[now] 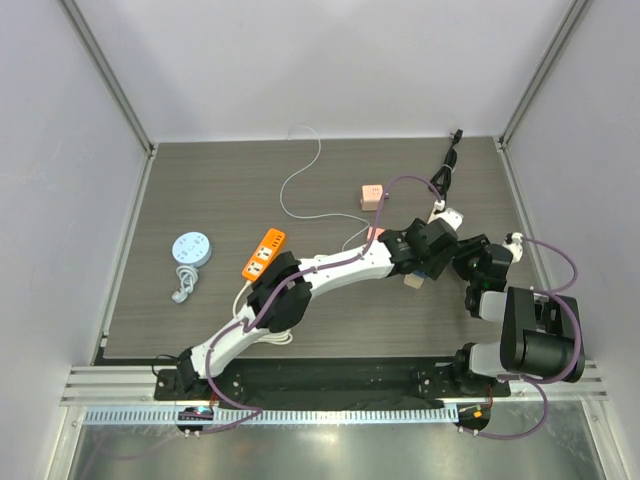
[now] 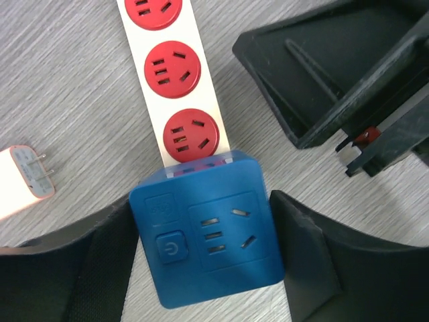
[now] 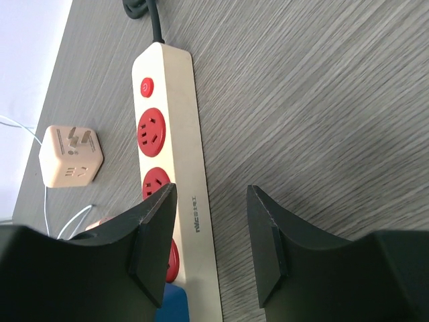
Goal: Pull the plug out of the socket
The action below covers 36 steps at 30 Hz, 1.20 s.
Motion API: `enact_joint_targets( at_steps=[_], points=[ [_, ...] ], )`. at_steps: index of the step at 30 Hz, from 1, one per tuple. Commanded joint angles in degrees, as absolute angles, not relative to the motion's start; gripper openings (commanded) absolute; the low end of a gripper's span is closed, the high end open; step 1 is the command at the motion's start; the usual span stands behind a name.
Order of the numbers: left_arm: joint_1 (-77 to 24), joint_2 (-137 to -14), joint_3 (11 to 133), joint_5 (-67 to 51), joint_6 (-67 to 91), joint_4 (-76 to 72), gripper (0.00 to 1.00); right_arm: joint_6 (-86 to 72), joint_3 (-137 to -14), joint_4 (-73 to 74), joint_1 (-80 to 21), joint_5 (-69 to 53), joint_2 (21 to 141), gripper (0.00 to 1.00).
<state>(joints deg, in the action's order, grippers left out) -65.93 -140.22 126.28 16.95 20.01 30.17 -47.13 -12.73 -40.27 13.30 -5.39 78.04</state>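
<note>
Here's the grey worktop (image 1: 200,190), and both arms are stretched out over the socket (image 3: 182,134), the left arm (image 1: 330,268) coming in long from one side, the right arm (image 1: 535,335) folded up close on the other. The socket lies flat, a long beige strip with its row of red outlets facing up and its black cord (image 3: 155,23) running off one end. The right hand (image 3: 209,191) hangs above the socket's middle stretch with its fingers spread apart, one over the outlets, the other past the socket's long edge above bare worktop; whether it touches the socket, I can't tell. The left hand (image 2: 200,200) is at the socket's end opposite the cord, and its fingers are closing in on two sides of the plug (image 2: 211,241). That dark blue cube sits right on that end of the socket, not lifted. One pink cube (image 3: 70,156) stands near the socket's cord half, another (image 2: 23,178) lies beside its plug end, prongs showing. A small red switch (image 3: 147,86) sits on the socket by the cord.
</note>
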Motion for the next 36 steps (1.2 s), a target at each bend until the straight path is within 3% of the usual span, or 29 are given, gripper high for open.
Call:
enact_joint_targets(
  at_steps=[1, 2, 8, 14, 36],
  points=[
    [-66.2, -140.6, 129.3, 18.5, 20.5, 30.8, 0.69, -46.8, -13.2, -43.9, 13.5, -6.8, 78.4, 0.52],
    [-66.2, -140.5, 129.3, 18.4, 20.5, 30.8, 0.57, -46.7, -13.3, -43.8, 13.6, -7.0, 78.4, 0.52],
    [-65.7, -140.4, 129.1, 16.4, 21.1, 30.9, 0.28, -46.5, -13.7, -42.5, 13.5, -9.3, 77.0, 0.52],
    [-64.7, -138.8, 127.6, 14.0, 22.8, 30.7, 0.00, -46.4, -14.1, -42.8, 13.6, -12.8, 76.6, 0.60],
    [-59.4, -131.7, 118.7, -3.2, 32.4, 20.1, 0.00, -54.1, -14.0, -57.2, 15.4, -22.8, 90.1, 0.60]
  ],
)
